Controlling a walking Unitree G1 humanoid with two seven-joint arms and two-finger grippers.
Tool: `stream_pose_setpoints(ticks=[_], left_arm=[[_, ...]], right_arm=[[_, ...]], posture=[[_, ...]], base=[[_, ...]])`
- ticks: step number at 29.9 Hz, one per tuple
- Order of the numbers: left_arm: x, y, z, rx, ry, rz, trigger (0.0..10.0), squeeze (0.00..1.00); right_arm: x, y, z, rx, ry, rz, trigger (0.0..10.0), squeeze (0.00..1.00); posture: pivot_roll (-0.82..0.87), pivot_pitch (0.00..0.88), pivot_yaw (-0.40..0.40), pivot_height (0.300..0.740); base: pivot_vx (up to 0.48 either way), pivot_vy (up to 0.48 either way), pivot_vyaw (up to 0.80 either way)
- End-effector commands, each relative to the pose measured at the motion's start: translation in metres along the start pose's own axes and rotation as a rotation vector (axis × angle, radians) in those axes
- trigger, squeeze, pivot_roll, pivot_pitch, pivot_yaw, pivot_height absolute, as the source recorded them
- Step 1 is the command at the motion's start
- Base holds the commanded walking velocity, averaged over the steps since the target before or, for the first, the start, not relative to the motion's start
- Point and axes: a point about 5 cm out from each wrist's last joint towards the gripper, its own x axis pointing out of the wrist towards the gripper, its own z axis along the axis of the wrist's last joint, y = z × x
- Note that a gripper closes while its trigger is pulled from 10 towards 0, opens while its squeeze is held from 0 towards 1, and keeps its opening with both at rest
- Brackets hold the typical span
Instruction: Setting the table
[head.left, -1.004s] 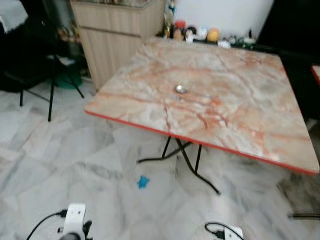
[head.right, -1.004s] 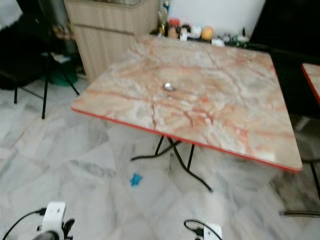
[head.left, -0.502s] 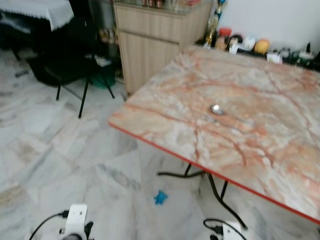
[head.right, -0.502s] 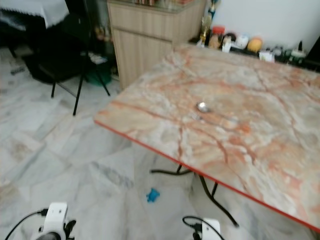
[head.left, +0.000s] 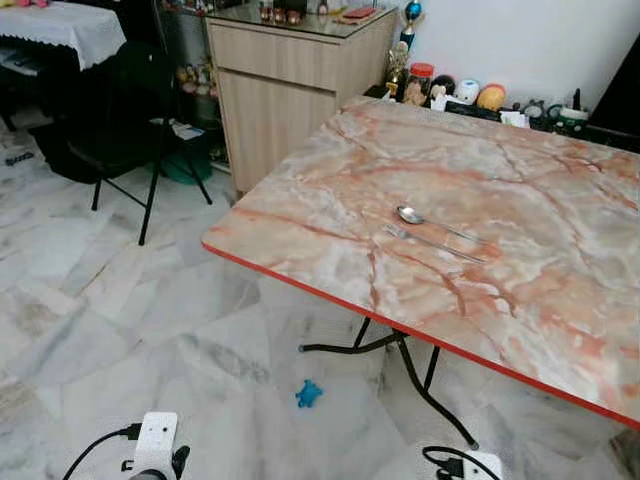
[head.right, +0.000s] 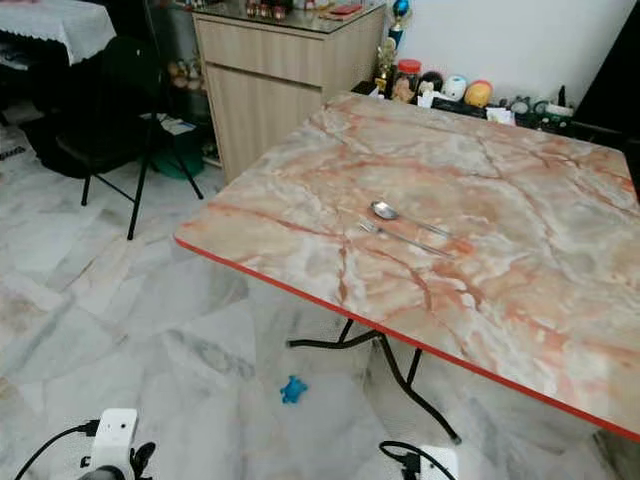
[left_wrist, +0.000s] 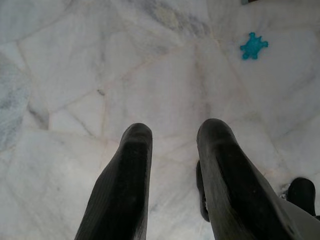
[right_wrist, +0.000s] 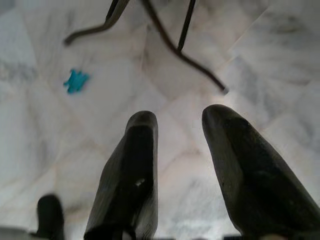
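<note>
A spoon (head.left: 409, 215) and fork (head.left: 432, 243) lie side by side near the middle of the marbled table (head.left: 300, 215). My left pincer (left_wrist: 172, 137) and right pincer (right_wrist: 175, 122) hang over the floor (head.left: 120, 310), fingers parted, holding nothing. A blue scrap (head.left: 309, 393) lies under the table edge.

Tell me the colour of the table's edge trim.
Red, under the marbled top; the table's edge shows best in the left eye view.

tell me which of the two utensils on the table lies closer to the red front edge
The fork. It lies on the marble table just on the red-edge side of the spoon, which sits beside it, farther in and has a rounded bowl.
</note>
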Motion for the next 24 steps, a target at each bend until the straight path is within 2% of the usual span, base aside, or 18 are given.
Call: stream_pose_setpoints(ticks=[1,4,5,6,8,12,17,22,24], left_arm=[[-0.001,0.001,-0.005,0.011,0.018,0.002,10.0,0.0],[-0.001,0.0,-0.005,0.016,0.018,0.001,10.0,0.0],[-0.001,0.0,-0.005,0.019,0.016,0.0,10.0,0.0],[-0.001,0.0,-0.005,0.019,0.016,0.0,10.0,0.0],[-0.001,0.0,-0.005,0.02,0.015,0.001,10.0,0.0],[-0.001,0.0,-0.005,0.026,0.015,-0.002,10.0,0.0],[-0.001,-0.001,-0.006,0.03,0.018,-0.007,10.0,0.0],[-0.001,-0.002,-0.005,0.021,0.008,-0.007,10.0,0.0],[-0.001,-0.003,-0.005,0.014,0.0,-0.008,10.0,0.0]], right_arm=[[0.001,-0.003,0.011,0.016,-0.089,-0.018,10.0,0.0],[-0.002,-0.004,0.016,0.009,-0.162,-0.032,10.0,0.0],[-0.005,-0.003,0.024,0.01,-0.244,-0.048,10.0,0.0],[-0.005,-0.003,0.024,0.01,-0.244,-0.048,10.0,0.0],[-0.013,0.001,0.038,-0.016,-0.374,-0.052,10.0,0.0],[-0.03,0.006,0.058,-0.033,-0.506,-0.058,10.0,0.0],[-0.056,0.004,0.07,-0.053,-0.563,-0.087,10.0,0.0],[-0.065,0.003,0.086,-0.062,-0.605,-0.096,10.0,0.0],[-0.061,0.004,0.115,-0.072,-0.68,-0.093,10.0,0.0]], posture=[[0.12,0.0,-0.05,0.74],[0.12,0.0,-0.056,0.74],[0.12,0.0,-0.061,0.74],[0.12,0.0,-0.061,0.74],[0.12,0.0,-0.065,0.74],[0.12,0.0,-0.066,0.74],[0.1,0.0,-0.067,0.74],[0.1,0.0,-0.068,0.74],[0.1,0.0,-0.064,0.74]], base=[[0.0,0.0,0.0],[0.0,0.0,0.0],[0.0,0.0,0.0],[0.0,0.0,0.0],[0.0,0.0,0.0],[0.0,0.0,0.0],[0.0,0.0,0.0],[0.0,0.0,0.0],[0.0,0.0,0.0]])
